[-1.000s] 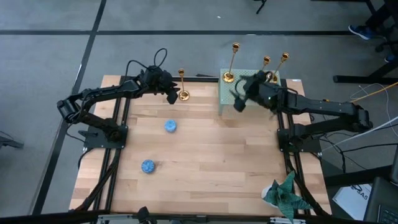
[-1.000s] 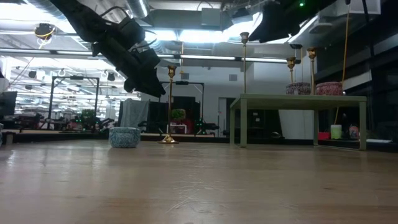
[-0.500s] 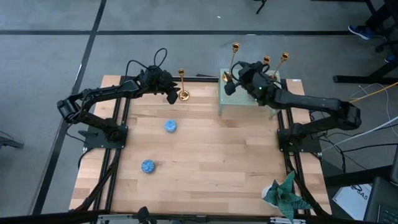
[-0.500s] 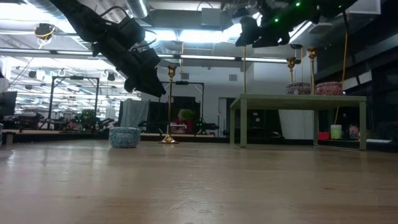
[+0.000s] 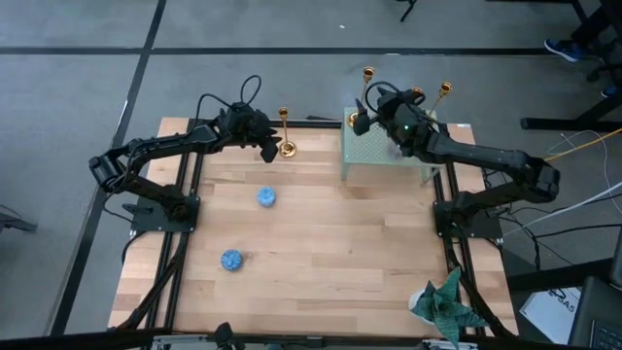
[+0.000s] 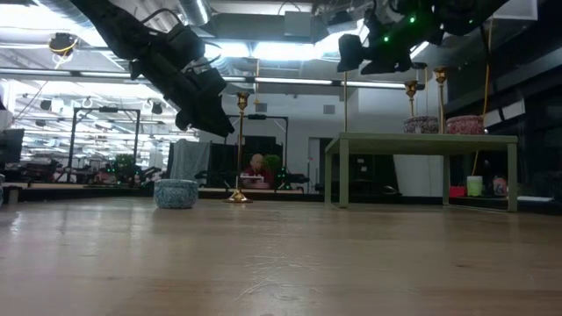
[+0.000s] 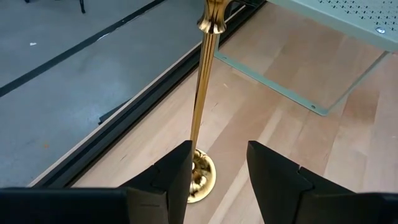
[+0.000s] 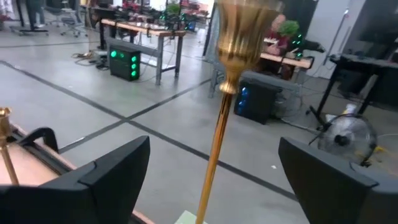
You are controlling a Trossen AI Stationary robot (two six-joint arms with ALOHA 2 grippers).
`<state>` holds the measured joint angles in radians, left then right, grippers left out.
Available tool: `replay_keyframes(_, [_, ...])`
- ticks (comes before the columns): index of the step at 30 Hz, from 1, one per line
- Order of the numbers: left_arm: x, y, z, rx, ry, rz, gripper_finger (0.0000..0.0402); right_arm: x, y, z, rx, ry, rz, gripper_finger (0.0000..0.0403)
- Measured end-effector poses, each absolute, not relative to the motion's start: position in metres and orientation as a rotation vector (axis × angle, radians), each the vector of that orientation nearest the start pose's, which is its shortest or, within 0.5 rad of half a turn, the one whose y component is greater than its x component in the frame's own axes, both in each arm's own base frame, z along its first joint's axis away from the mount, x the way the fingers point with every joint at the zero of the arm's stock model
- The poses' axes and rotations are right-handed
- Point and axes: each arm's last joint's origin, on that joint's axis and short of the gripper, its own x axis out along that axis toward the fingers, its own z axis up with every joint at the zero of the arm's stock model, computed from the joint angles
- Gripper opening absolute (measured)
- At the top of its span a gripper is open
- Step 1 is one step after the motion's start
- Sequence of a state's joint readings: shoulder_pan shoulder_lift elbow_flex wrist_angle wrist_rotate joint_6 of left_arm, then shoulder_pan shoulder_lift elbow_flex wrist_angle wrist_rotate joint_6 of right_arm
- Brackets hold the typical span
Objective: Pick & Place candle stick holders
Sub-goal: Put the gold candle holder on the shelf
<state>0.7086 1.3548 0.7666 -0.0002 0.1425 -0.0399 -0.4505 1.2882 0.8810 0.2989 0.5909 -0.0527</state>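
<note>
Gold candlestick (image 8: 231, 93) stands between the spread fingers of the right pincer (image 5: 362, 117), ungripped.

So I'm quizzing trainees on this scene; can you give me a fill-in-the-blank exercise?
1. The small green table carries ____ gold candle stick holders.
2. The right end effector has its fingers ____ around a tall holder.
3. The lone holder stands on the ____ tabletop.

Missing: three; open; wooden

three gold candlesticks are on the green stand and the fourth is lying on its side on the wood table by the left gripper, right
Not quite. The fourth candlestick stands upright on its round base on the wood table by the left gripper, as the low view shows. The other three are on the green stand.
</note>
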Motion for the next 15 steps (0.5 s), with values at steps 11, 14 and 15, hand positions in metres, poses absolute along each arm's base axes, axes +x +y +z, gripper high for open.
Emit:
replay_keyframes(11, [0.216, 0.18, 0.222, -0.284, 0.533, 0.562, 0.015, 0.262, -0.156, 0.292, -0.053, 0.117, -1.014, 0.0308])
replay_keyframes(14, [0.216, 0.18, 0.222, -0.283, 0.533, 0.562, 0.0149, 0.264, -0.157, 0.289, -0.054, 0.127, -1.013, 0.0289])
replay_keyframes(15, [0.216, 0.18, 0.222, -0.283, 0.533, 0.562, 0.0148, 0.265, -0.157, 0.287, -0.053, 0.132, -1.013, 0.0281])
